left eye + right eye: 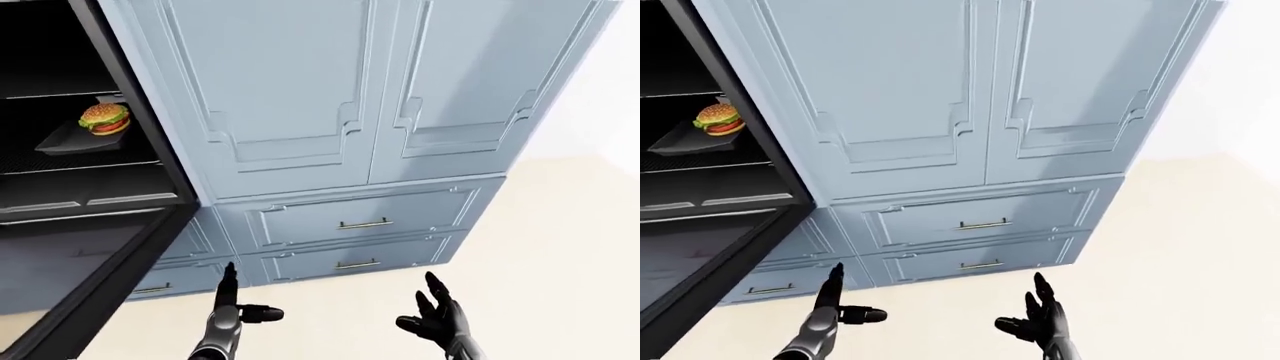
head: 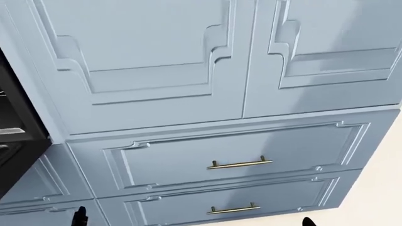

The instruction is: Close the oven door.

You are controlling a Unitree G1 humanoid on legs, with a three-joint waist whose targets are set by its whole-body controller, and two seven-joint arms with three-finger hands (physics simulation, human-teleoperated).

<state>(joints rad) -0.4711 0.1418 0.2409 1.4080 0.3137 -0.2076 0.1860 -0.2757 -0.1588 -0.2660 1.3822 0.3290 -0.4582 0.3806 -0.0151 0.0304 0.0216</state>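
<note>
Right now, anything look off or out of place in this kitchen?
Only the oven door, at the left of the left-eye view: it hangs open, dropped down past the blue drawers. A burger sits on a dark tray on a rack inside. Both hands are open and empty; nothing looks spilled or damaged.

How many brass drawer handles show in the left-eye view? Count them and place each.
3. Upper handle on the wide top drawer; lower handle on the drawer beneath; left handle at the view's lower left, beside the open oven door, which may hide another.
</note>
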